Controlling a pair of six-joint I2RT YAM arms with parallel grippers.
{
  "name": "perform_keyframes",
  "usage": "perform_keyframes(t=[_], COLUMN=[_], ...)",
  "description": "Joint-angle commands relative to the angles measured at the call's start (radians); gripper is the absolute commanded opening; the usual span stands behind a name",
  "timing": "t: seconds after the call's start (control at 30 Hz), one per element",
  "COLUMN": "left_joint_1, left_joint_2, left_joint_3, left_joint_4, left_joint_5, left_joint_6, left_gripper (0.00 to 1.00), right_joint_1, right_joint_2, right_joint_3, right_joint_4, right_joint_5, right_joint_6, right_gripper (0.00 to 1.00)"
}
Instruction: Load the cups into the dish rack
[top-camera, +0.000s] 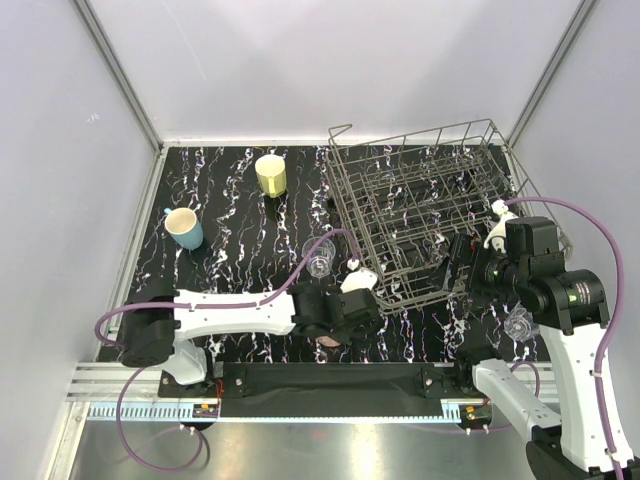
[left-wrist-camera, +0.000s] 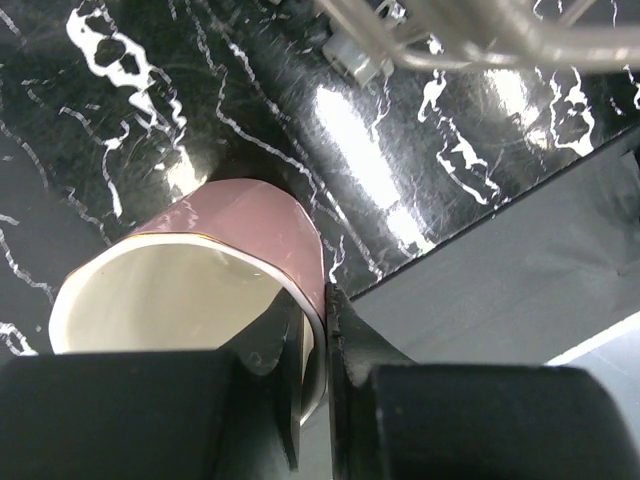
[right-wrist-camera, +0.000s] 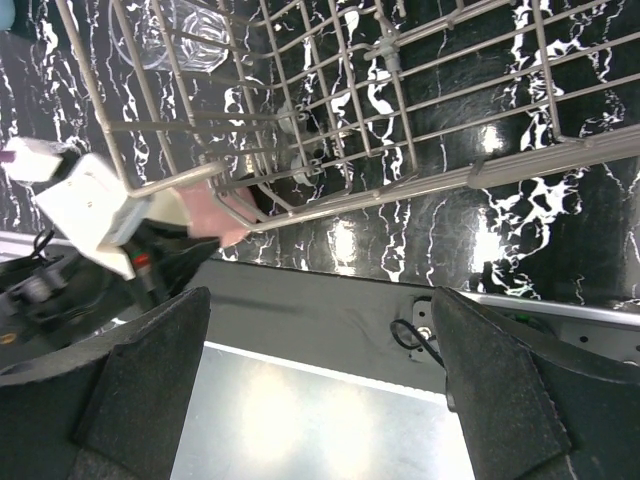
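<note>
From above, the left pincer (top-camera: 337, 322) reaches along the near edge of the marble table (top-camera: 240, 205), just in front of the dish rack (top-camera: 430, 210). A sliver of the pink cup (top-camera: 328, 341) shows beneath it. A yellow cup (top-camera: 271, 175) and a blue cup (top-camera: 184, 228) stand well apart on the left. A clear glass (top-camera: 319, 257) sits beside the rack's near left corner. The right pincer (top-camera: 458, 264) hovers at the rack's near right side, with a second clear glass (top-camera: 519, 325) by that arm.

The left wrist camera shows the left pincer (left-wrist-camera: 322, 310) drawn narrow. Its fingers (left-wrist-camera: 355, 350) nip the wall of the pink cup (left-wrist-camera: 240, 225), one inside the rim and one outside. The cup's mouth faces the camera. Rack wire (left-wrist-camera: 480, 35) crosses the top of the view.

On the right wrist camera, the right pincer (right-wrist-camera: 318, 300) stands wide, with nothing between its pads. Beyond it lies the rack (right-wrist-camera: 400, 130). The pink cup (right-wrist-camera: 215, 215) is just outside its near edge, and a glass (right-wrist-camera: 170, 35) shows through the wires.
</note>
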Motion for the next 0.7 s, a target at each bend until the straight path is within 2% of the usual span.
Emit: perform_keyframes(t=[0.0, 0.17, 0.37, 0.47, 0.57, 0.67], left_joint_1=[0.000, 0.000, 0.039, 0.119, 0.179, 0.339], left_joint_2=[-0.114, -0.269, -0.540, -0.637, -0.671, -0.649], left_joint_3=[0.018, 0.038, 0.142, 0.191, 0.260, 0.316], left_joint_4=[-0.017, -0.034, 0.002, 0.084, 0.092, 0.154], left_joint_5=[-0.026, 0.076, 0.189, 0.257, 0.286, 0.428], left_joint_6=[0.007, 0.031, 0.054, 0.074, 0.083, 0.062], left_gripper=[0.00, 0.00, 0.00, 0.00, 0.00, 0.00], right_joint_1=[0.006, 0.006, 0.007, 0.007, 0.006, 0.007], right_joint_2=[0.006, 0.026, 0.055, 0.084, 0.119, 0.153], right_joint_3=[0.037, 0.065, 0.099, 0.097, 0.100, 0.119], right_joint_4=[0.009, 0.020, 0.061, 0.107, 0.167, 0.227], right_joint_5=[0.058, 0.018, -0.011, -0.047, -0.116, -0.191], right_joint_6=[-0.036, -0.062, -0.108, -0.120, -0.114, -0.099], right_gripper=[1.00, 1.00, 1.00, 1.00, 1.00, 1.00])
